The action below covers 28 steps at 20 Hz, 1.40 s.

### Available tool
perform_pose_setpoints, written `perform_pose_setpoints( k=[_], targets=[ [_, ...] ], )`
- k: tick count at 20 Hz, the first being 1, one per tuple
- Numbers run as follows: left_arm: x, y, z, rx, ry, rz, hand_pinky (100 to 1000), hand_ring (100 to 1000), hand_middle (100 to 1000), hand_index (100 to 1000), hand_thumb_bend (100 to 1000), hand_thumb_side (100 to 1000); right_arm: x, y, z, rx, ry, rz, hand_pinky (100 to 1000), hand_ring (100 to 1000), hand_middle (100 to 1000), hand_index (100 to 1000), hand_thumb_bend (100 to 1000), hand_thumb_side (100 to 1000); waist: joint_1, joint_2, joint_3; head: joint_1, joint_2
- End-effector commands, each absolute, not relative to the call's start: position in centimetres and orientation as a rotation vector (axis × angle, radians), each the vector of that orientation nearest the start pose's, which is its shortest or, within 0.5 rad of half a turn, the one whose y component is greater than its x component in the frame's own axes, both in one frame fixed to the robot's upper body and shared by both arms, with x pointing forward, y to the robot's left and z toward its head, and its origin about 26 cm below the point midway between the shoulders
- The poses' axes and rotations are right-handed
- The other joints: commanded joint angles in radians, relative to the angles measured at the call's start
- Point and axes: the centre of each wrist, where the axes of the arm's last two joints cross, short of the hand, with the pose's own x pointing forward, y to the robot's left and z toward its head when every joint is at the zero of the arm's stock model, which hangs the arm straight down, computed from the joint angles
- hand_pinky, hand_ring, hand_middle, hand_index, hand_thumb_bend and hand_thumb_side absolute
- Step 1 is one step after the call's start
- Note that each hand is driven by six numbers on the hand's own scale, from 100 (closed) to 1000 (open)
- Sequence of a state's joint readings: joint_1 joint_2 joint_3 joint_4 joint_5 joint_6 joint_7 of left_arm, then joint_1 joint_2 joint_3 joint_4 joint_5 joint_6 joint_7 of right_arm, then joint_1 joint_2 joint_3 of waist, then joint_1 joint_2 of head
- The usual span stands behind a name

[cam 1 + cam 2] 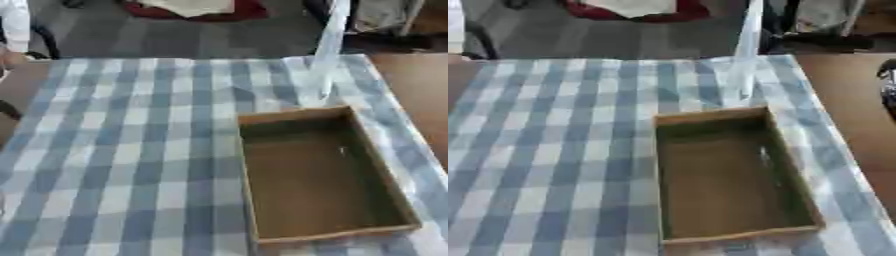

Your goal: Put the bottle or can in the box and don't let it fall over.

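Observation:
An open, shallow cardboard box (pixel 325 175) lies on the right half of the table, its long side running away from me. Its brown floor is bare except for a small pale glint (pixel 343 150). Just behind the box's far edge stands a tall, slender, pale see-through thing (pixel 326 60). It leans slightly and runs up out of the picture; I cannot make out what it is. No bottle or can shows clearly. Neither of my hands shows in either view.
A blue and white checked cloth (pixel 131 150) covers the table. Brown table top lies past the cloth's right edge, with a dark shape (pixel 889 85) at the picture's right border. Chairs and a red thing (pixel 192 10) stand beyond the far edge.

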<state>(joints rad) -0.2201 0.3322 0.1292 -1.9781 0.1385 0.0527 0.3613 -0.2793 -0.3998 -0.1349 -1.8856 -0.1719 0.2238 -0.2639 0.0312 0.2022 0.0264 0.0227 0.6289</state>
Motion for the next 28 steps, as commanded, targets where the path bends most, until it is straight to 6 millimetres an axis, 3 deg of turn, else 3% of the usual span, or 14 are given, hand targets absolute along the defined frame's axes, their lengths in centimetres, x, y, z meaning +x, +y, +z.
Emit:
perform_pose_setpoints(
  k=[1, 13, 17, 18, 19, 28],
  targets=[
    [29.2, 30.5, 19.3, 0.372, -2.196, 0.207, 296, 748, 743, 536, 100, 672, 30.9, -31.8, 19.8, -0.367, -1.996, -0.064, 930, 1000, 1000, 906, 100, 535, -0.002, -0.013, 0.001, -0.007, -0.017],
    [29.2, 30.8, 19.4, 0.384, -2.2, 0.216, 287, 750, 744, 537, 100, 672, 31.8, -31.9, 20.8, -0.378, -1.978, 0.015, 940, 1000, 1000, 957, 100, 529, -0.011, -0.013, 0.012, -0.036, -0.005],
    [29.2, 31.0, 19.2, 0.392, -2.19, 0.199, 284, 751, 744, 537, 100, 672, 33.0, -32.6, 22.0, -0.429, -1.943, 0.131, 943, 1000, 1000, 972, 100, 524, -0.022, -0.021, 0.009, -0.038, 0.001],
    [29.2, 31.0, 19.2, 0.395, -2.188, 0.197, 284, 753, 744, 537, 100, 672, 33.4, -32.9, 22.3, -0.44, -1.93, 0.153, 943, 1000, 1000, 970, 100, 573, -0.024, -0.023, 0.008, -0.038, 0.004],
    [29.1, 31.1, 19.2, 0.397, -2.186, 0.194, 283, 753, 744, 537, 100, 672, 33.8, -33.1, 22.6, -0.451, -1.918, 0.173, 942, 1000, 1000, 970, 100, 520, -0.027, -0.026, 0.008, -0.038, 0.006],
    [29.2, 31.3, 18.9, 0.405, -2.172, 0.175, 280, 756, 745, 536, 100, 672, 37.0, -34.8, 24.4, -0.483, -1.856, 0.247, 941, 1000, 1000, 974, 100, 508, -0.04, -0.041, 0.009, -0.053, 0.004]
  ],
)
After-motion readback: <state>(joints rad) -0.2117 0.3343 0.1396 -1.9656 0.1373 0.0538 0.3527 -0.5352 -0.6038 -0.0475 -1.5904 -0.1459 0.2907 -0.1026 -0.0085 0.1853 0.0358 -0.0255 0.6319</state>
